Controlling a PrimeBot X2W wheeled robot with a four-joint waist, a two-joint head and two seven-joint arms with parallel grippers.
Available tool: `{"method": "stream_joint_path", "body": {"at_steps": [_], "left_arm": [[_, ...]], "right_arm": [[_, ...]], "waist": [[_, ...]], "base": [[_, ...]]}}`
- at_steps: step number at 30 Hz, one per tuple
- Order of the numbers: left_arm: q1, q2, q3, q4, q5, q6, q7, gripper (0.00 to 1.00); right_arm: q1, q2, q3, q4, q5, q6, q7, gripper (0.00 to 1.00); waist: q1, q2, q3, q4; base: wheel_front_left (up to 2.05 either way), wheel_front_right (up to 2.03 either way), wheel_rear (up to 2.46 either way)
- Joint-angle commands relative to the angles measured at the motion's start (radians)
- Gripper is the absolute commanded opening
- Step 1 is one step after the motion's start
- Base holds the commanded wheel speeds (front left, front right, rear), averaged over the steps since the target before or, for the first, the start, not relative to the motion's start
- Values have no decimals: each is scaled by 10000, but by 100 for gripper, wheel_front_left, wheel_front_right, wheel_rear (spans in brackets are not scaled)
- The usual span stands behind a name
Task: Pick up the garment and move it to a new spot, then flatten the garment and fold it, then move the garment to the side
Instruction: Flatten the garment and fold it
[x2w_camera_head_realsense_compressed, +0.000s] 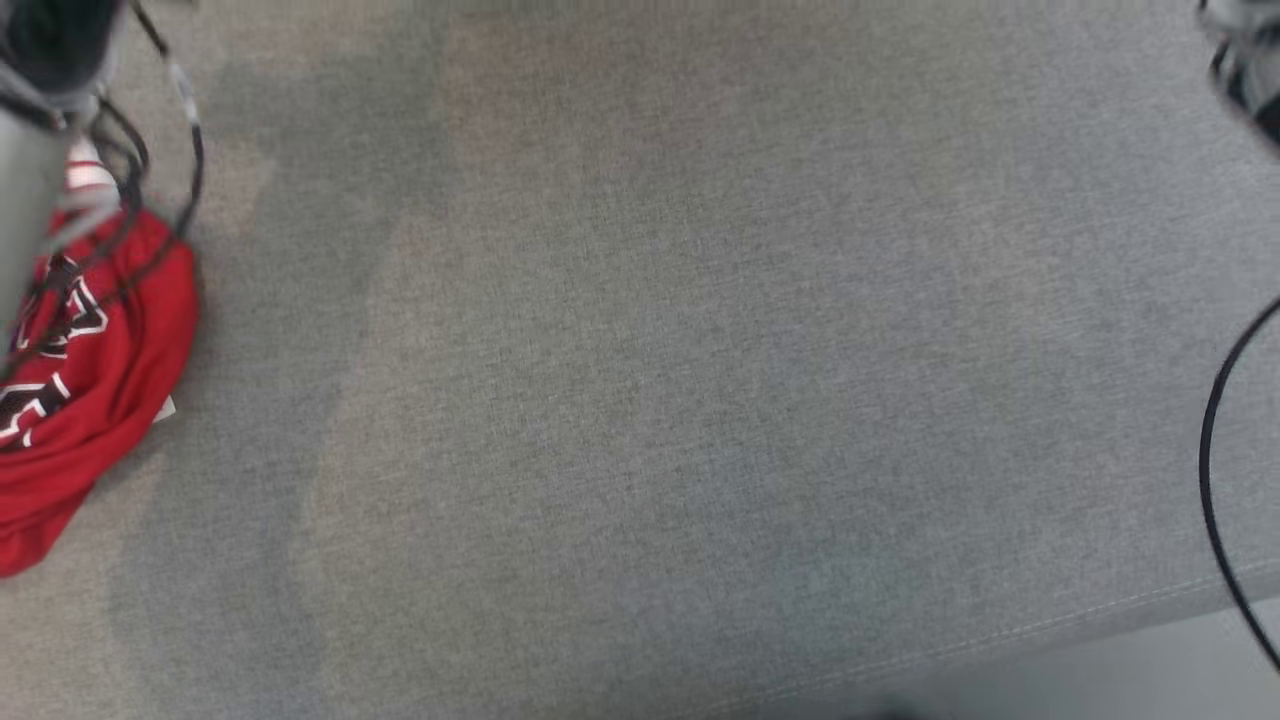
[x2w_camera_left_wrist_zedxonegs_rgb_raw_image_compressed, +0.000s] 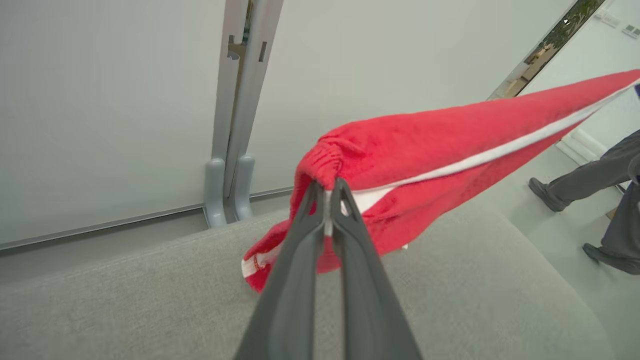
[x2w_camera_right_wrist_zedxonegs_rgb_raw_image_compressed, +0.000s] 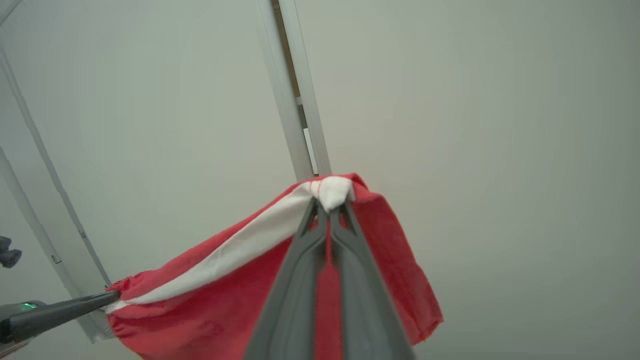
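The garment is red with a white stripe. In the head view another red garment, with black-and-white lettering, lies bunched at the left edge, under my pale left forearm and its cables. My left gripper is shut on a gathered red edge of the garment, which stretches taut up to the right above the grey cushion. My right gripper is shut on a white-striped corner of the garment. From there the cloth runs down-left to my left gripper, which pinches the other end.
A wide grey fabric cushion spreads below, with its seamed front edge at the lower right. A black cable loops along the right side. A person's legs and shoes stand on the floor past the cushion. Pale wall panels with a post rise behind.
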Motion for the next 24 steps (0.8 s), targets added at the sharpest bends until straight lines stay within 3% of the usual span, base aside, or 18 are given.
{"method": "stream_joint_path", "body": {"at_steps": [1,6,15,24], "left_arm": [[559,215,-227,-243,-169,-30,144,0],[2283,863,-1036,-1189,-864,-31,732,0],[5181,1546,-2251,-2544,-1791,-31,1502,0],[6977,2187,-3126,-4372,-2593,-15,2426,0]], "right_arm": [[629,-162,330,-168,171,-10,-37,0],[2400,-909,1668,-641,900,-10,627,0],[5208,-2616,3926,-1737,2515,-6,4022,0],[6872,-4382,4658,-3600,4068,-6,6689,0]], "waist": [[-2,0,-714,-65],[-2,0,-1956,-118],[-2,0,-3684,-101],[-2,0,-4159,59]], "base": [[0,0,0],[0,0,0],[0,0,0],[0,0,0]]}}
